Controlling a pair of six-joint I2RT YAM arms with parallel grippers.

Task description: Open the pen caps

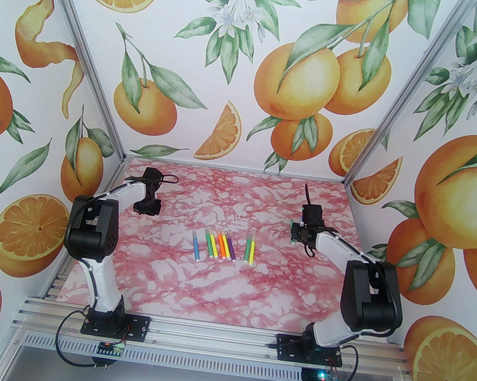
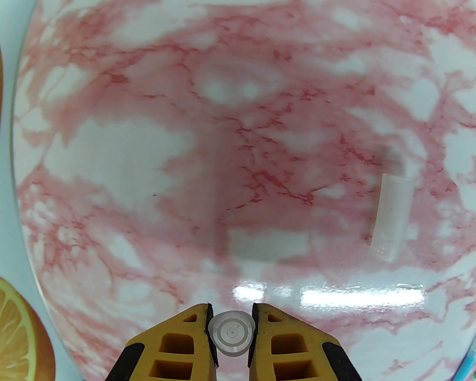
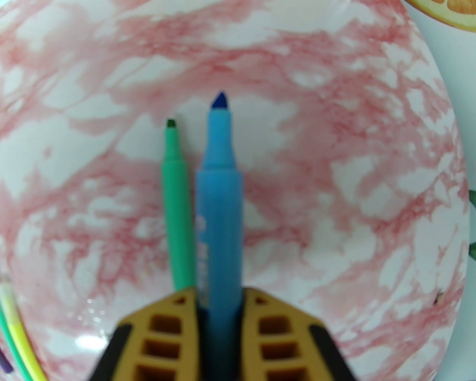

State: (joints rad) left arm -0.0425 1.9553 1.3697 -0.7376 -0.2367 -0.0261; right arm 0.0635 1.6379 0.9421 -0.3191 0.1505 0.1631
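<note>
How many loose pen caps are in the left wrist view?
2. One cap held end-on in the left gripper; another cap lying on the table to the right. More may lie outside the frame.

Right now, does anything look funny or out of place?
Yes. One clear cap lies loose by itself on the table. A green pen lies bare-tipped next to the blue pen in the right gripper; its tip could dry out or mark the table.
</note>
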